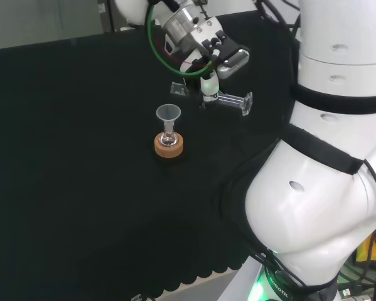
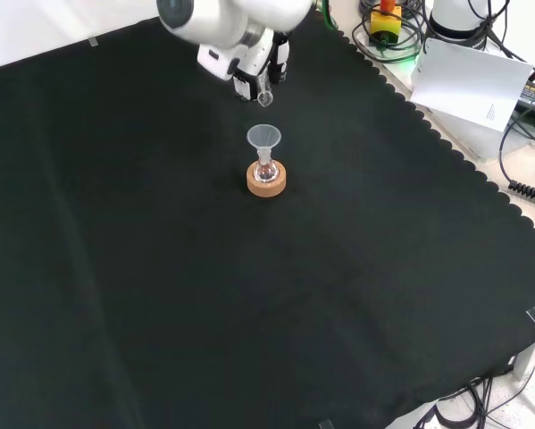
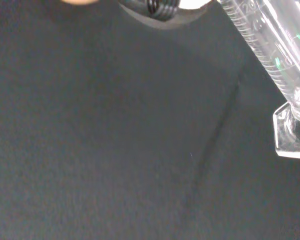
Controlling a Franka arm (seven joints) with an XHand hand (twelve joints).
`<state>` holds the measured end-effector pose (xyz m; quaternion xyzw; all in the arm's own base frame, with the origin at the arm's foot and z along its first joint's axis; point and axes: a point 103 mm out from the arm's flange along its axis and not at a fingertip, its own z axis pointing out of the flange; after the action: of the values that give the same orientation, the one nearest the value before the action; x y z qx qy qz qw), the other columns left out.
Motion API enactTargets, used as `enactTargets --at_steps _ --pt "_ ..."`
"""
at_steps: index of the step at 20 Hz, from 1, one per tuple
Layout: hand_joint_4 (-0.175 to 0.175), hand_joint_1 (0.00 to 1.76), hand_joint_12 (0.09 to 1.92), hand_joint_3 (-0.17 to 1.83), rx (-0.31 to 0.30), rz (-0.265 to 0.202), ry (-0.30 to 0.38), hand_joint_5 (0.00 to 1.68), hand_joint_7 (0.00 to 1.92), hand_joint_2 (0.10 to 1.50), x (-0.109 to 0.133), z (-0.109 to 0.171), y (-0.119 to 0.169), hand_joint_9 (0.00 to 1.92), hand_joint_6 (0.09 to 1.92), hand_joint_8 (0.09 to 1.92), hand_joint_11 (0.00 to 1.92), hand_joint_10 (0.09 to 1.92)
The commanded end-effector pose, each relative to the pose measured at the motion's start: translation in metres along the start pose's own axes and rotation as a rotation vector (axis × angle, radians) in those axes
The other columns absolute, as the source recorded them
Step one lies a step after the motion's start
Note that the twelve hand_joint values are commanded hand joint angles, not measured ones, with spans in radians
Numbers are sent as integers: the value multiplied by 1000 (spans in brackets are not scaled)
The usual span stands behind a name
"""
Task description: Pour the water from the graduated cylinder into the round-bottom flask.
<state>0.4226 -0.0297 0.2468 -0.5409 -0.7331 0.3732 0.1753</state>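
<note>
A small round-bottom flask (image 1: 169, 137) (image 2: 265, 171) sits in a cork ring (image 1: 169, 147) (image 2: 266, 182) with a clear funnel (image 1: 168, 113) (image 2: 263, 137) in its neck. My hand (image 1: 209, 49) (image 2: 249, 64) is above and beyond it, curled round a clear graduated cylinder (image 1: 222, 98) (image 2: 264, 92) (image 3: 270, 50). The cylinder lies almost level in the head view, with its foot (image 1: 246, 104) (image 3: 291, 134) to the right and its mouth (image 1: 178, 89) near the funnel, a little above it. I cannot tell how much water either vessel holds.
Black cloth (image 2: 249, 304) covers the bench around the flask. In the front view, cables, a paper sheet (image 2: 477, 85) and the cloth's scalloped edge lie at the right. The arm's white links (image 1: 326, 157) take up the right of the head view.
</note>
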Motion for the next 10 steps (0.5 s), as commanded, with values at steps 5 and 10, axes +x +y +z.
enactTargets --at_steps 5,10 --pt "-158 1362 662 -4 -242 -139 227 985 923 1142 -22 6 -8 1472 719 1144 1249 87" --pt "-157 1362 661 -4 -328 -187 293 986 923 1142 -32 10 -3 1472 720 1144 1246 87"
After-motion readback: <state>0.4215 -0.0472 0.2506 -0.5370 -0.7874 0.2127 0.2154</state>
